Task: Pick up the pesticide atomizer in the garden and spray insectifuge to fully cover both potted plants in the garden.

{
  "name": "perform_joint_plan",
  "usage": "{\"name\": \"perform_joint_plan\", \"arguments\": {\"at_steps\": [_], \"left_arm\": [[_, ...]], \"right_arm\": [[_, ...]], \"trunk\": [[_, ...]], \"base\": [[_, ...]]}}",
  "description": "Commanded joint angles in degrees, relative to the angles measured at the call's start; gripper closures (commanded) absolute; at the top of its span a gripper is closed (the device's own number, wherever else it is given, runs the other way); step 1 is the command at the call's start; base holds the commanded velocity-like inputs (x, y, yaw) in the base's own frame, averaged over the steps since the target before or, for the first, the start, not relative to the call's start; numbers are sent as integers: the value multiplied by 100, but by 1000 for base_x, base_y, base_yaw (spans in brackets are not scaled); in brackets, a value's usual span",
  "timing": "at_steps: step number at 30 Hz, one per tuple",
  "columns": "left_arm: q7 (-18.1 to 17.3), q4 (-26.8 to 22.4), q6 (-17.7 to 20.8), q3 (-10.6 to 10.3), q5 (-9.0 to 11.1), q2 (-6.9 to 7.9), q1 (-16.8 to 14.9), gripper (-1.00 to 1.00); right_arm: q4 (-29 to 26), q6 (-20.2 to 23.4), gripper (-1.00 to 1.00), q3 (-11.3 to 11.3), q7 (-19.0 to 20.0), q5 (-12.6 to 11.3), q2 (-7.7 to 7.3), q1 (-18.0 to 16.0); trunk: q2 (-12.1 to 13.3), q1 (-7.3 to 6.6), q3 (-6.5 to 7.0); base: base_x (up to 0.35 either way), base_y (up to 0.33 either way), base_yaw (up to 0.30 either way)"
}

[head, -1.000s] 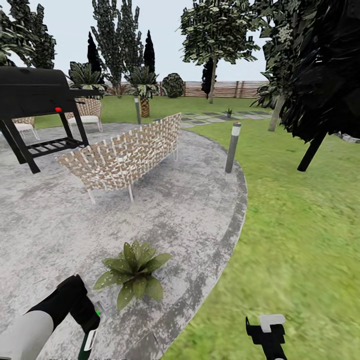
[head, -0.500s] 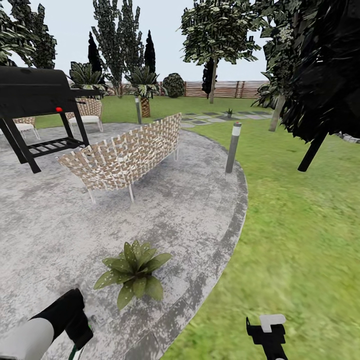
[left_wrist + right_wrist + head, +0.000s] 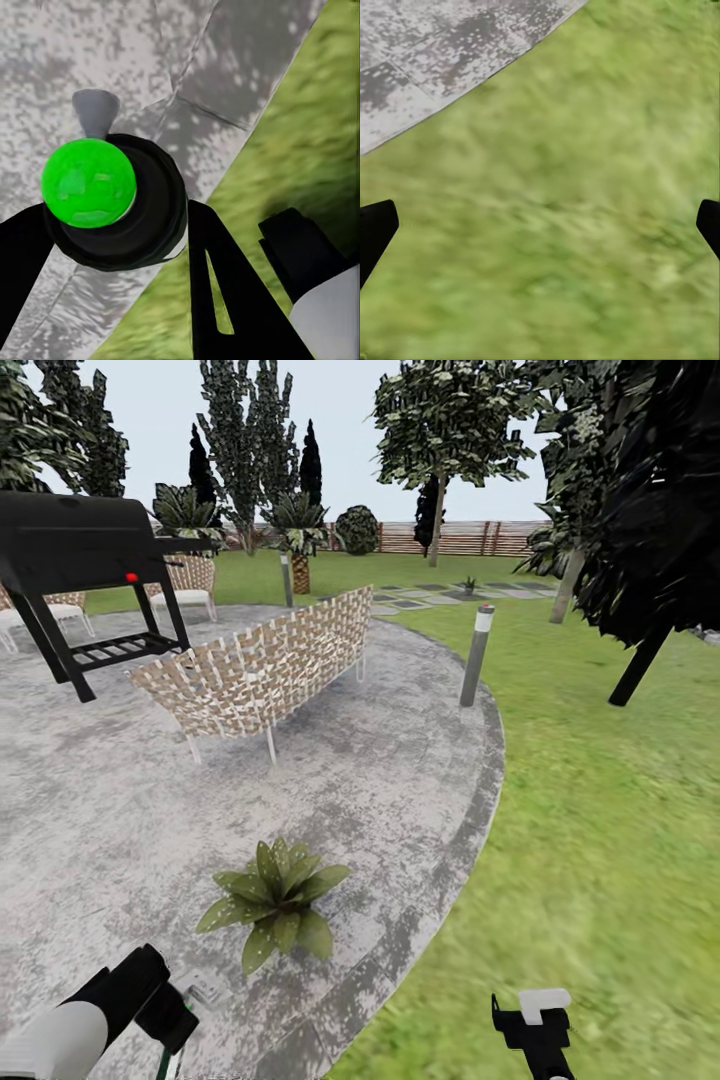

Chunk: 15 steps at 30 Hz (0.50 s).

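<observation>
Left wrist view: atomizer (image 3: 112,202) between jaws.

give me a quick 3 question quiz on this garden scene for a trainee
1. True or false: the potted plant stands on the lawn.
2. What does the left gripper hold? A) a trowel B) the spray bottle C) nothing
3. Fill in: the right gripper hangs over ____.

Key: 1 false, it stands on the gravel patio; 2 B; 3 grass.
</observation>
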Motion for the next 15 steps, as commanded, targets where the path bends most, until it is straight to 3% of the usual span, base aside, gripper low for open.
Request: {"name": "perform_joint_plan", "arguments": {"at_steps": [1,6,8,12,15], "left_arm": [[-28,-16,25,12,-1,2,-1,100],[-33,-19,-26,90,6,16,-1,100],[-28,-19,-281,110,4,15,-1,100],[-26,-19,-456,483,-8,9,-1,100],[-26,-19,-469,541,-11,7,-1,100]], "right_arm": [[9,-16,-100,-29,-35,62,-1,-4],[9,-16,-100,-29,-36,62,-1,-4],[9,-16,-100,-29,-36,62,-1,-4],[9,-16,-100,-29,-34,62,-1,-4],[9,-16,-100,-29,-36,62,-1,-4]], "trunk": [[-2,-1,-8],[-2,-1,-17],[-2,-1,-18],[-2,-1,-18],[-2,-1,-18]], "base": [[0,-63,250],[0,-227,159],[0,-267,19],[0,-270,4],[-2,-271,73]]}}
